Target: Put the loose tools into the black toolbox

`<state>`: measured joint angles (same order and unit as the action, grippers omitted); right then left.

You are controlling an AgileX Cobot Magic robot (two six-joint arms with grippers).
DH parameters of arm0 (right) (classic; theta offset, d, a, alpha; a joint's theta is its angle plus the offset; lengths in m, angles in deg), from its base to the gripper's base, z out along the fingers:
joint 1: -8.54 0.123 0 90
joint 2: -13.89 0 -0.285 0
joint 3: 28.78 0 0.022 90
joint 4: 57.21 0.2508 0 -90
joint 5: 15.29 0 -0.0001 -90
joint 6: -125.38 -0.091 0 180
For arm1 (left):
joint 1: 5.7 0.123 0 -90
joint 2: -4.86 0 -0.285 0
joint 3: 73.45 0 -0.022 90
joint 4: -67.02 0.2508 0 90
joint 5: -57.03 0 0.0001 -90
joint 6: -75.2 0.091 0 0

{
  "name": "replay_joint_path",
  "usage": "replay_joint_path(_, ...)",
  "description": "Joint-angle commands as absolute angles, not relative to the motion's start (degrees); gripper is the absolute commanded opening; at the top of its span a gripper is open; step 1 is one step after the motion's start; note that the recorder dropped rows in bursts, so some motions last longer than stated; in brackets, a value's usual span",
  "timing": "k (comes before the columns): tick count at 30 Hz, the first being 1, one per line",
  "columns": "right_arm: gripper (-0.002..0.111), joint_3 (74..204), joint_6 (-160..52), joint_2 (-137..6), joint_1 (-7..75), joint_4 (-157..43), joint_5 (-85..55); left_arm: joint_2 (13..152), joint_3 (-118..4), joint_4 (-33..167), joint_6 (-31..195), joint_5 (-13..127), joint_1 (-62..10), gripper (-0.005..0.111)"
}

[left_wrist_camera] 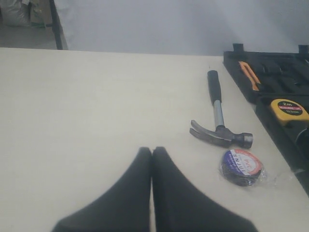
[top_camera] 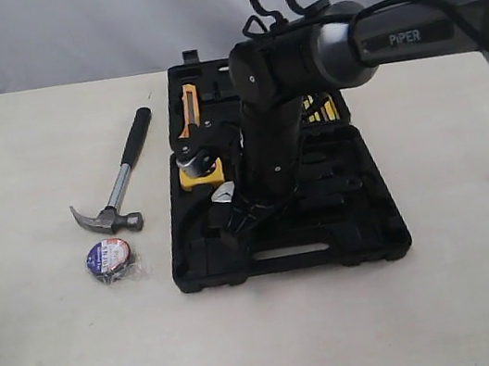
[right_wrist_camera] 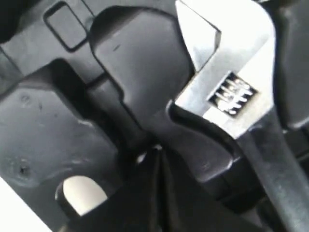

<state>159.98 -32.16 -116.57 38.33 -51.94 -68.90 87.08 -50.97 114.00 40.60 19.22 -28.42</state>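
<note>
The black toolbox [top_camera: 286,265] lies open on the table. Inside it rests the adjustable wrench [right_wrist_camera: 227,92], its silver jaw [top_camera: 223,194] showing beside my right arm. My right gripper [right_wrist_camera: 157,152] is down in the box close beside the wrench head, shut, with nothing between its fingers. Left of the box, on the table, lie the claw hammer [top_camera: 122,180] and the small tape roll [top_camera: 109,257]. My left gripper [left_wrist_camera: 152,150] hovers shut and empty over bare table, some way from the hammer [left_wrist_camera: 217,121] and the tape roll [left_wrist_camera: 241,166].
A yellow tape measure [top_camera: 201,173] and an orange utility knife sit in the toolbox's left compartments. The right arm's body covers the middle of the box. A pale backdrop hangs behind the table's far edge.
</note>
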Motion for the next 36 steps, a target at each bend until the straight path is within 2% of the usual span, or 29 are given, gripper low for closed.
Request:
replay_joint_path(1, -0.001, 159.88, -33.46, -116.91, 41.27, -46.95, -71.31, 86.63, -50.44, 113.22, 40.01, 20.2, -28.23, 0.001)
replay_joint_path(9, -0.001, 159.88, -34.03, -116.91, 45.33, -46.71, -74.35, 86.63, -50.44, 113.22, 40.01, 20.2, -28.23, 0.001)
replay_joint_path(20, -0.001, 159.88, -32.76, -116.46, 45.59, -51.72, -78.73, 86.63, -50.44, 113.22, 40.01, 20.2, -28.23, 0.001)
replay_joint_path(25, -0.001, 160.64, -33.81, -111.39, 45.59, -54.17, -78.83, 86.63, -50.44, 113.22, 40.01, 20.2, -28.23, 0.001)
replay_joint_path(30, -0.001, 168.79, -39.4, -111.02, 46.27, -46.05, -81.97, 86.63, -50.44, 113.22, 40.01, 20.2, -28.23, 0.001)
replay_joint_path(36, 0.0, 185.85, -51.46, -121.53, 49.56, -45.26, -84.69, 86.63, -50.44, 113.22, 40.01, 20.2, -28.23, 0.001)
